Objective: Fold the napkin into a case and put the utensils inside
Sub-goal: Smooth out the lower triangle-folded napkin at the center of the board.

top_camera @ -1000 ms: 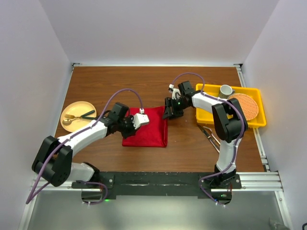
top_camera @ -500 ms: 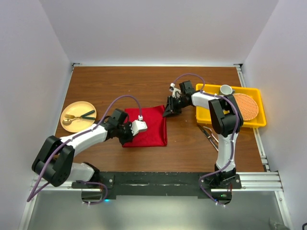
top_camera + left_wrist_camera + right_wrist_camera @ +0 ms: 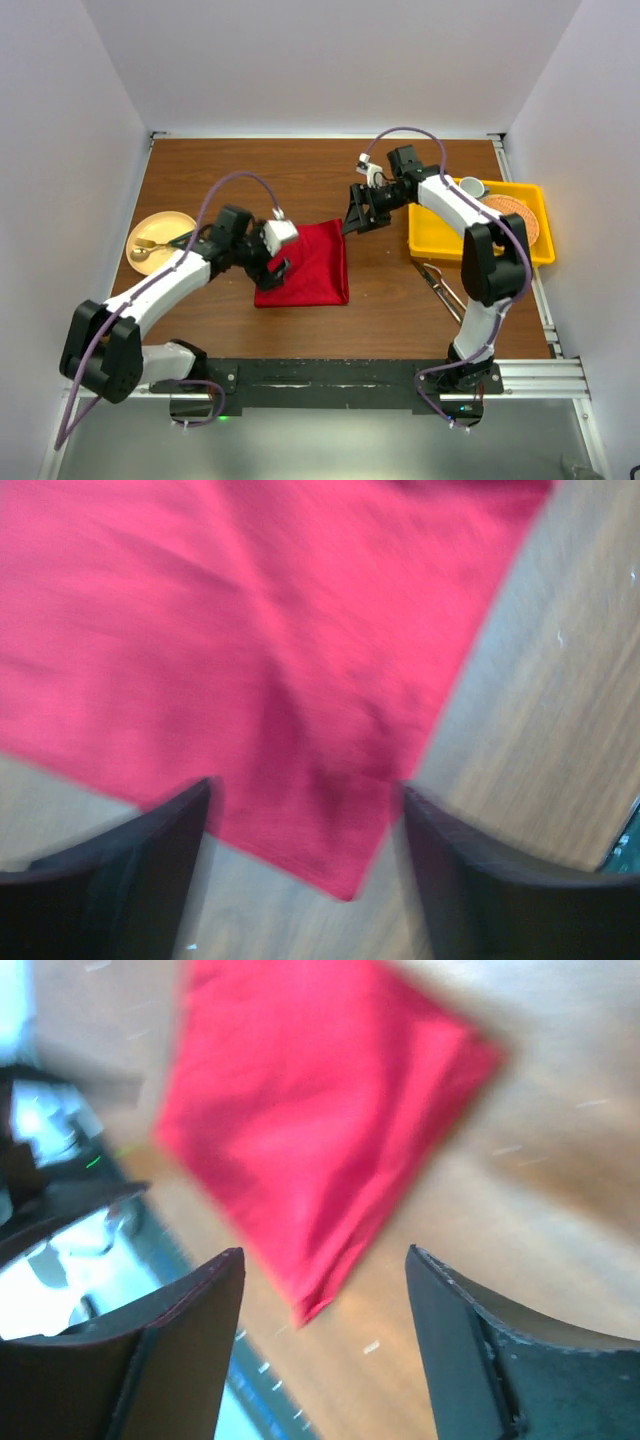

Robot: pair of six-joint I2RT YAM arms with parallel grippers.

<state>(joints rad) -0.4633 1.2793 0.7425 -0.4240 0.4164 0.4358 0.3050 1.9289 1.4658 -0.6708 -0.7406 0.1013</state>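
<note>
My left claw (image 3: 274, 266) was wide open and empty over the napkin's (image 3: 312, 265) left edge. Right claw (image 3: 354, 221) was also open and empty, just off its far-right corner. Napkin lay folded flat mid-surface (image 3: 300, 180). Likely soft, light and limp; I'd pinch a corner and expect sag. Roughly square, edges about parallel to the surface's, no clear long axis.

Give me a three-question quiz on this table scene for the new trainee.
1. True or false: the napkin lies inside the yellow tray.
2. The left gripper is: A) shut on the napkin; B) open over the napkin; C) holding a fork.
3. Fill in: in the top view, the round plate sits to the ____ of the napkin.
Key: 1 false; 2 B; 3 left.
</note>
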